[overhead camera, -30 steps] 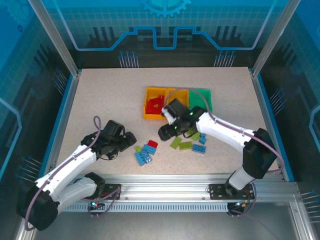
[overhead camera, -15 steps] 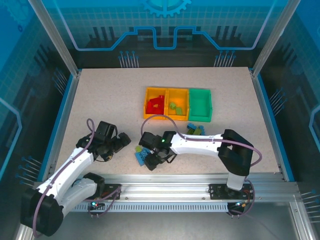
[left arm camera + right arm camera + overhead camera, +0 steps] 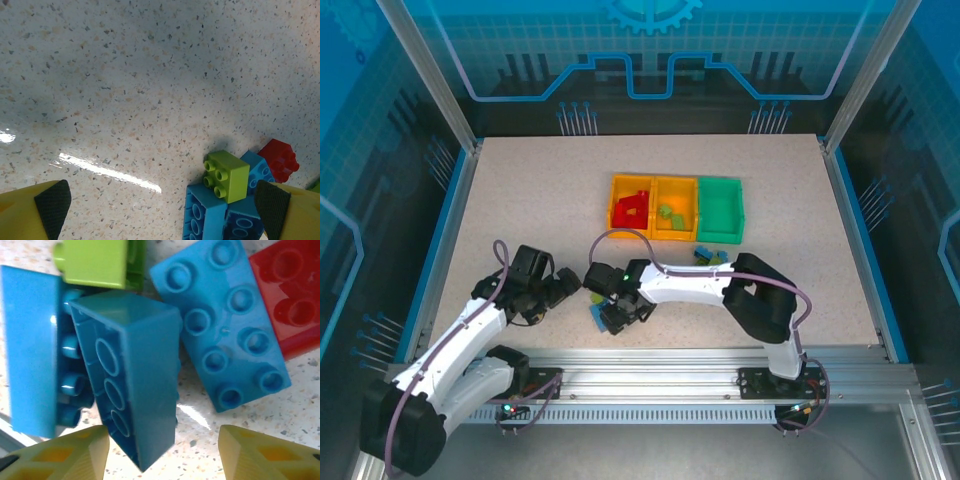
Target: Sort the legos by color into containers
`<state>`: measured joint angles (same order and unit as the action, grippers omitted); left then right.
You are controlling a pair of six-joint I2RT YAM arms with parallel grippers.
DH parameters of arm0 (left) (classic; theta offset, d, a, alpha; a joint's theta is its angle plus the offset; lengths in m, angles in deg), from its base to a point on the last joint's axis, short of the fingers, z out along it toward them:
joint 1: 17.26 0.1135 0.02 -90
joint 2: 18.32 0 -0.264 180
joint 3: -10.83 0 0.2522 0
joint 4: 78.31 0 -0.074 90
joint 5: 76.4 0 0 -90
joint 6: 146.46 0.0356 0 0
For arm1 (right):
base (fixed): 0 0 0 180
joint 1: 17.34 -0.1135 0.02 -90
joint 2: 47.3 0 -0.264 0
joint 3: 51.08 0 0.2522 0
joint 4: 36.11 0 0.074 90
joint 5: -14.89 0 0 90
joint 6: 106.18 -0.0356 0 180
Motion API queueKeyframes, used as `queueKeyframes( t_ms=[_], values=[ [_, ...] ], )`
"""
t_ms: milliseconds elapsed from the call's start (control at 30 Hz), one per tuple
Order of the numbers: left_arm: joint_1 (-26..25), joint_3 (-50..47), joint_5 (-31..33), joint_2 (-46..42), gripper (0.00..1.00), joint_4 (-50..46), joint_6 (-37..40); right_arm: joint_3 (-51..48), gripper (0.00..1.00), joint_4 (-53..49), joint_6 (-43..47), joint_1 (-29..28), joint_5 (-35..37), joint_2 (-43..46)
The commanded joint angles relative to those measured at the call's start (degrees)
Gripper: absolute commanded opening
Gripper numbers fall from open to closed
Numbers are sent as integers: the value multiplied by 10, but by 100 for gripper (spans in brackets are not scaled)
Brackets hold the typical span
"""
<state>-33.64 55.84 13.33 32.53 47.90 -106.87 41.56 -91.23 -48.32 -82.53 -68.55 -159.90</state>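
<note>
A small heap of legos lies at the front centre of the table: a blue brick tipped on its side (image 3: 132,380), a flat blue brick (image 3: 220,325), a red brick (image 3: 287,305) and a lime brick (image 3: 227,175). My right gripper (image 3: 167,455) hangs low over this heap (image 3: 598,316), open, with the tipped blue brick's corner between its fingers and no pad touching it. My left gripper (image 3: 162,210) stands wide open just left of the heap, with nothing in it. The containers sit at the back: two joined orange-yellow bins (image 3: 616,222) and a green bin (image 3: 721,237).
A red lego (image 3: 632,207) lies in the left orange-yellow bin and a lime lego (image 3: 668,213) in the middle one. A few blue and lime legos (image 3: 710,257) lie just in front of the green bin. The right arm stretches across the table's front.
My right arm has swung from the bins down and left to the front heap, and its jaws have narrowed around the tipped blue brick. The left gripper has drawn back slightly.
</note>
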Motion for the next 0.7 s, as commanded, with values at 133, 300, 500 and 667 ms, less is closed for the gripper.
queueKeyframes(
  t_ms=[133, 300, 500, 667],
  values=[
    [4, -13, -10, -8, 99, 2, 14, -12, 59, -19, 9, 51, 26, 14],
    [4, -17, -9, -7, 99, 4, 12, -28, 59, -7, 38, 55, 21, 38],
    [4, -20, -10, -7, 99, 7, 10, -28, 62, 10, 108, 15, 34, 41],
    [5, -20, -12, -8, 99, 3, 10, -5, 64, 8, 159, 8, 23, 8]
  ],
)
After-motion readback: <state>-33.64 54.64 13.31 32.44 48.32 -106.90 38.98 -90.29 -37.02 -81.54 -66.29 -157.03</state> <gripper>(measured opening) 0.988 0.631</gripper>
